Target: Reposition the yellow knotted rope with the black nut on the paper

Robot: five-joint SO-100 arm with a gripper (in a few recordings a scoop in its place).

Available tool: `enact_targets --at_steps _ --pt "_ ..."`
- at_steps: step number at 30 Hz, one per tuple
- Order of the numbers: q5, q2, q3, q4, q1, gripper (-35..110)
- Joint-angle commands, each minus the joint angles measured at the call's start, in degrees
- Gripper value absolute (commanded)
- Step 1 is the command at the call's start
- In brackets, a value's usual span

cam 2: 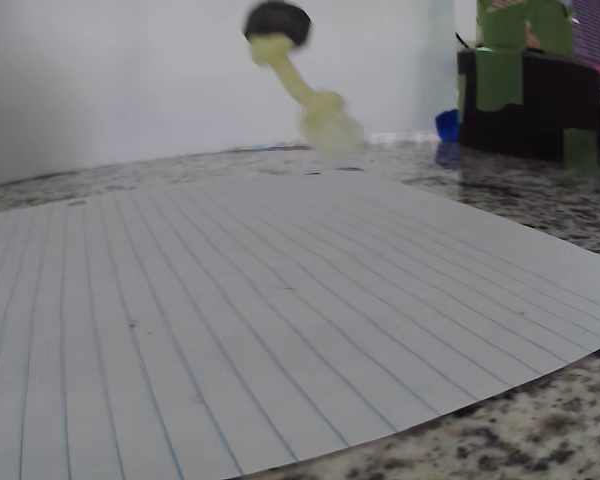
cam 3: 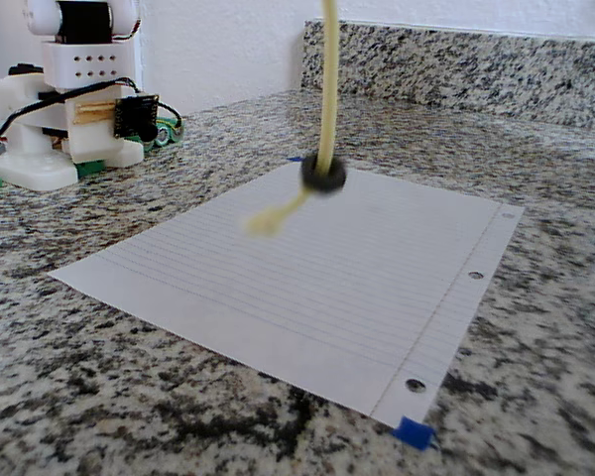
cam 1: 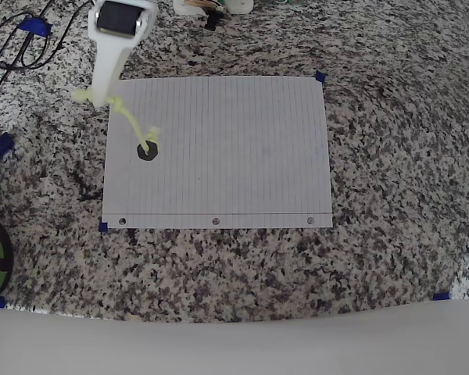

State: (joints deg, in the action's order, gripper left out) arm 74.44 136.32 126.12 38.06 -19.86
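From above, the white arm (cam 1: pixel 109 58) holds the yellow knotted rope (cam 1: pixel 133 123) up over the left part of the paper (cam 1: pixel 234 148), with the black nut (cam 1: pixel 147 151) hanging on it. I cannot tell how wide the grip is.

In the wrist view, the nut (cam 2: pixel 277 20) swings above the sheet (cam 2: pixel 230 300).

From the side, the rope (cam 3: pixel 326 89) hangs straight, nut (cam 3: pixel 323 175) in the air. I think it is being carried. Next, lower it gently onto the paper (cam 3: pixel 377 268).

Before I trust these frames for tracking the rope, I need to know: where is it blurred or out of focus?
In the wrist view the yellow knotted rope and black nut are soft and smeared while the paper stays fairly sharp; in the fixed view the rope's loose end is streaked below the nut; in the overhead view only the end near the nut looks slightly smeared.
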Motion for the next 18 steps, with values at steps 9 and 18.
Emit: enact_targets --at_steps 9,18 --pt "-0.1 12.9 0.6 2.6 -1.7 0" --pt "-0.9 7.5 3.3 1.5 -6.9 0"
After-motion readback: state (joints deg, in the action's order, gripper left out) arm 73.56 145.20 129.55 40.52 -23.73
